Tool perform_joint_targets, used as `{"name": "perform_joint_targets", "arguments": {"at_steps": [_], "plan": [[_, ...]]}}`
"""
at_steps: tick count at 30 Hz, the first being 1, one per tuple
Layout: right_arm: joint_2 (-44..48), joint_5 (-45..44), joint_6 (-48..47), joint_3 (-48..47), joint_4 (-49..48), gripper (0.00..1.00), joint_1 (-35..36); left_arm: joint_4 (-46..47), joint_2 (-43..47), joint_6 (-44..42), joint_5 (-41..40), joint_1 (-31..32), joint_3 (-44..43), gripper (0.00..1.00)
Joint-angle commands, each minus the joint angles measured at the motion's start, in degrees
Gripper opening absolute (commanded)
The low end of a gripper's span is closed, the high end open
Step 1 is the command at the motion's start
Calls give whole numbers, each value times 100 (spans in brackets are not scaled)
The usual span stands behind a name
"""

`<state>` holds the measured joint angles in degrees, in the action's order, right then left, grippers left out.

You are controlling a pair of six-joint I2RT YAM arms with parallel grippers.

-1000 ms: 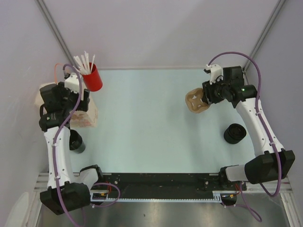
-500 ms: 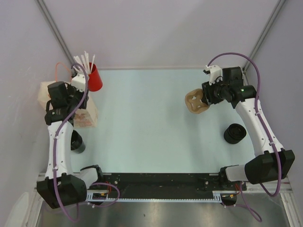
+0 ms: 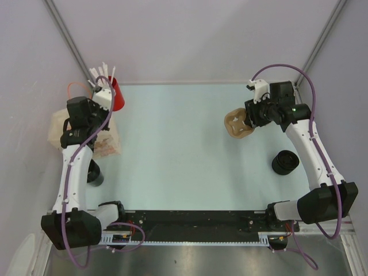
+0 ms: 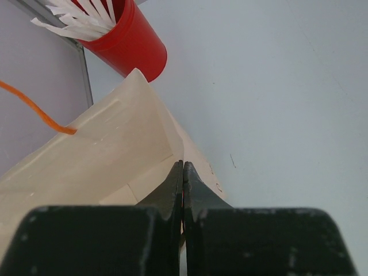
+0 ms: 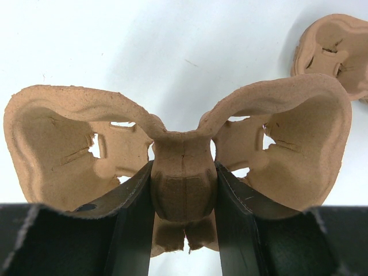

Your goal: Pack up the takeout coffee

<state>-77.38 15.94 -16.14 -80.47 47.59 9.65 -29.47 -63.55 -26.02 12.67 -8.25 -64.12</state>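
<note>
The takeout coffee point(image 3: 94, 173), a small dark cup, stands at the table's left, partly behind the left arm. A tan paper bag point(image 3: 107, 145) point(image 4: 109, 155) lies beside the red cup at the far left. My left gripper point(image 3: 105, 114) point(image 4: 183, 167) is shut on the bag's upper edge, its fingers pressed together with only a thin sliver of paper between them. At the right rear, my right gripper point(image 3: 248, 119) point(image 5: 184, 165) is shut on the centre post of a brown pulp cup carrier point(image 3: 237, 124) point(image 5: 69, 132).
A red cup of white straws point(image 3: 114, 95) point(image 4: 129, 43) stands just behind the bag. A squat, wider black round piece point(image 3: 284, 162) sits at the right. A second brown pulp piece point(image 5: 339, 49) lies beyond the held carrier.
My left gripper has closed from wide open to shut and shifted back toward the red cup, and the bag's shape has shifted with it. The right arm and carrier have not moved.
</note>
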Motion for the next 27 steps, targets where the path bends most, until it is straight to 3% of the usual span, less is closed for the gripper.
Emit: {"name": "perform_joint_targets", "arguments": {"at_steps": [1, 6, 10, 19, 23, 27], "plan": [[171, -21, -3, 13, -250, 37, 28, 30, -17, -52, -124, 306, -259, 0], [180, -83, 6, 22, -277, 37, 19, -67, -227, -44, -273, 781, -566, 0], [189, -135, 6, 22, -303, 37, 2, -172, -473, -70, -378, 1509, -882, 0], [162, -355, 76, 22, -382, 38, -200, -1288, -1142, -385, -283, 3635, -1981, 0], [162, -311, 85, 22, -400, 38, -384, -1675, -863, -877, -212, 4742, -1641, 0], [171, -267, 94, 22, -418, 38, -473, -1799, -388, -1177, 121, 5053, -1271, 0]]}}
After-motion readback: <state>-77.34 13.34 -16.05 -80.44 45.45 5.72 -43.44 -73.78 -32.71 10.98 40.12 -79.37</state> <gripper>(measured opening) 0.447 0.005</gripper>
